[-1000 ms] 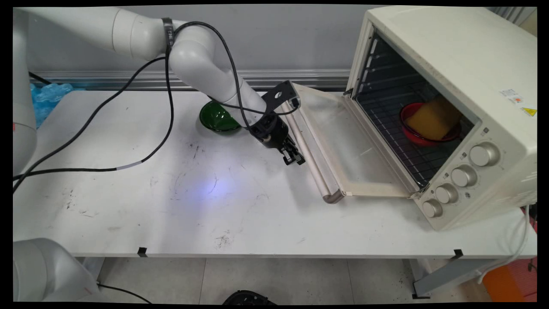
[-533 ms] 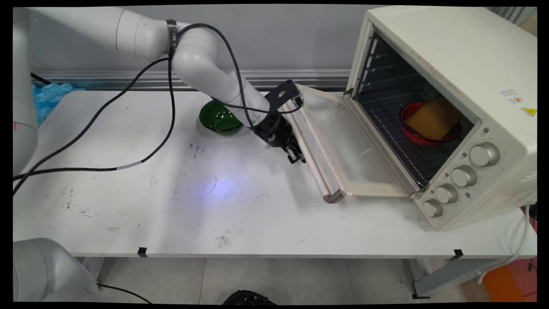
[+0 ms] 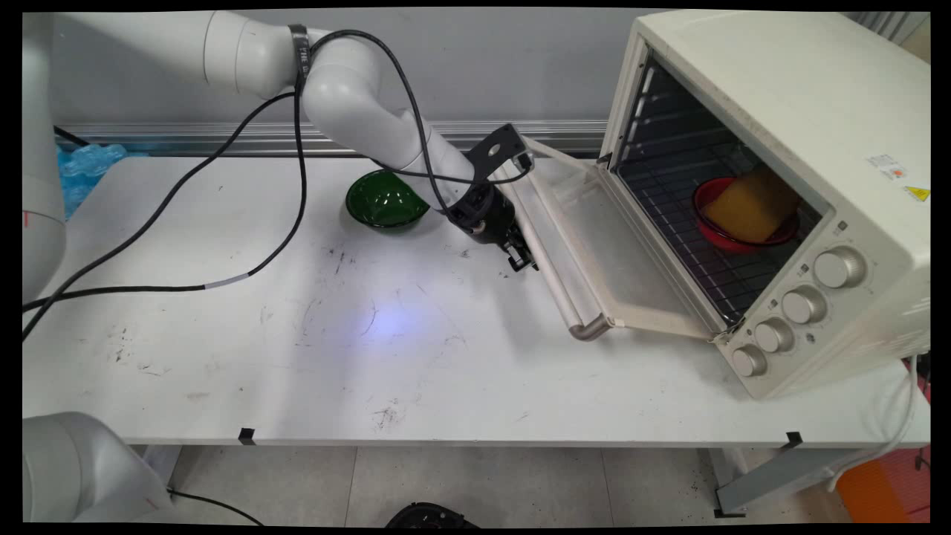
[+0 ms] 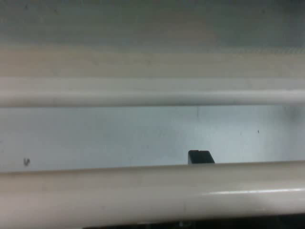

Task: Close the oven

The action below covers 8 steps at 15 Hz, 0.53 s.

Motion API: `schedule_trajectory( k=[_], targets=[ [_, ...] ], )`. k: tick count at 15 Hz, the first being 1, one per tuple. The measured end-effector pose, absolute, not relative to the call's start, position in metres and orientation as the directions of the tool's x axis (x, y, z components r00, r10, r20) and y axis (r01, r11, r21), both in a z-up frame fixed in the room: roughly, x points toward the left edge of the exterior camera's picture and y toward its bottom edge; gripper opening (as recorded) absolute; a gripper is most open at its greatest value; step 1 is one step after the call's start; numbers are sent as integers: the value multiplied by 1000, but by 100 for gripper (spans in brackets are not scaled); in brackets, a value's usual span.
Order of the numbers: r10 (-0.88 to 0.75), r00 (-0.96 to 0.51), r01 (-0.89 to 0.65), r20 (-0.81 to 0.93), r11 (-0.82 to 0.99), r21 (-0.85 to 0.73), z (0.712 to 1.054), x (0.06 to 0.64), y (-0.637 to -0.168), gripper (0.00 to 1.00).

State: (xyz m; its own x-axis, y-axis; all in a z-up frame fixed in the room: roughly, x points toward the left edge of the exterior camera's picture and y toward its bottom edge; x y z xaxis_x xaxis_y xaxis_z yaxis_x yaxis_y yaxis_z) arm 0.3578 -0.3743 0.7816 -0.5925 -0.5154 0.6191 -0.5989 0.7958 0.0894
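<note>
Gripper (image 3: 522,261): black, two-finger, low over the table, under the handle of the oven door; whether its fingers are spread or closed cannot be told.
Oven door (image 3: 594,238): cream frame with glass pane, hinged at the bottom, partly raised off the table.
Door handle (image 3: 553,271): pale bar along the door's free edge, touching or just beside the gripper; in the hand view it (image 4: 152,191) fills the lower part.
Toaster oven (image 3: 773,148): cream, at the table's right, four knobs.
Red bowl (image 3: 717,223): on the oven rack, holding a yellow sponge (image 3: 750,206).
Green bowl (image 3: 385,200): on the white table (image 3: 297,357), near the arm's wrist.
</note>
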Motion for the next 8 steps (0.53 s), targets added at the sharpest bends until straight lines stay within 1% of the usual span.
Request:
schedule_trajectory(
  k=[8],
  targets=[
    [-487, -576, -591, 657, 803, 76, 799, 349, -386, 0]
  ],
)
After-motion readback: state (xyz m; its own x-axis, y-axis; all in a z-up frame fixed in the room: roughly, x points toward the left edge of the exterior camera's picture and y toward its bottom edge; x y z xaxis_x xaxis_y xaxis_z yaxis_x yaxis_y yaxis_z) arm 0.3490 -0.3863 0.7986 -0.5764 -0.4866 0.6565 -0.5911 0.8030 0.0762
